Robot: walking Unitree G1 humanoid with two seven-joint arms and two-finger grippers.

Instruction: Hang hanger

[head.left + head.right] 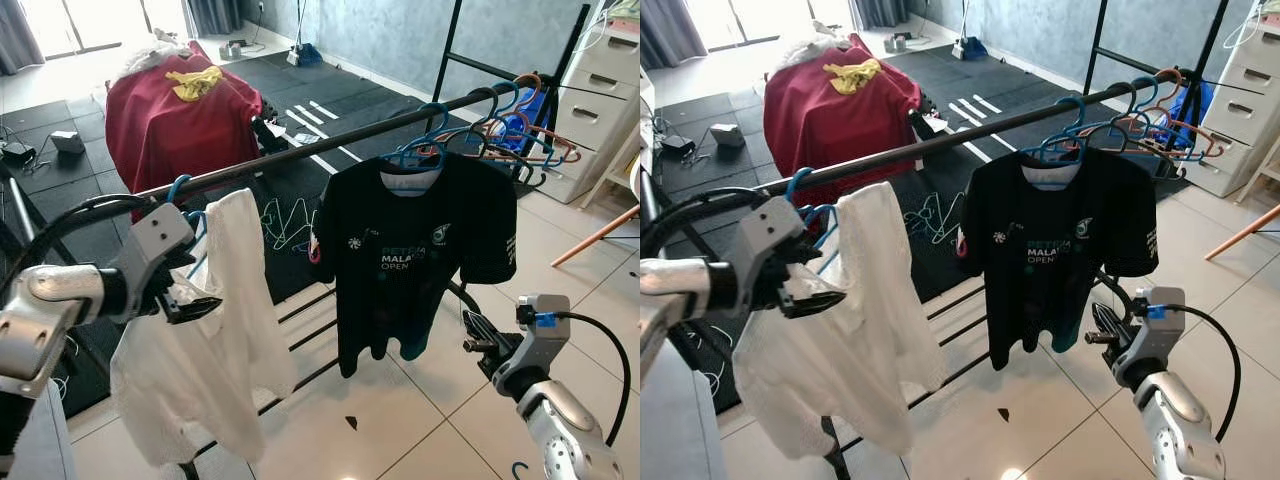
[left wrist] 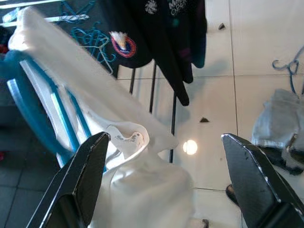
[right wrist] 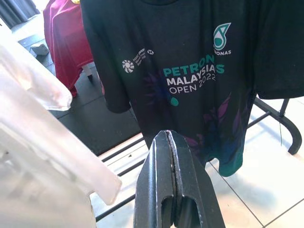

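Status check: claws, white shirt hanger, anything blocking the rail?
Left claw open at white shirt. Right claw shut, empty. Blue hanger hooked on rail. Black shirt hangs alongside.

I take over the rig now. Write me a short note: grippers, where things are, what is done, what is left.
Left gripper: open, at the white shirt, not gripping.
Right gripper: shut, empty, low in front of the black shirt.
White shirt is on a blue hanger hooked over the rail; black shirt hangs beside it.
Done: hanger looks hung.
Left: withdraw the left arm.
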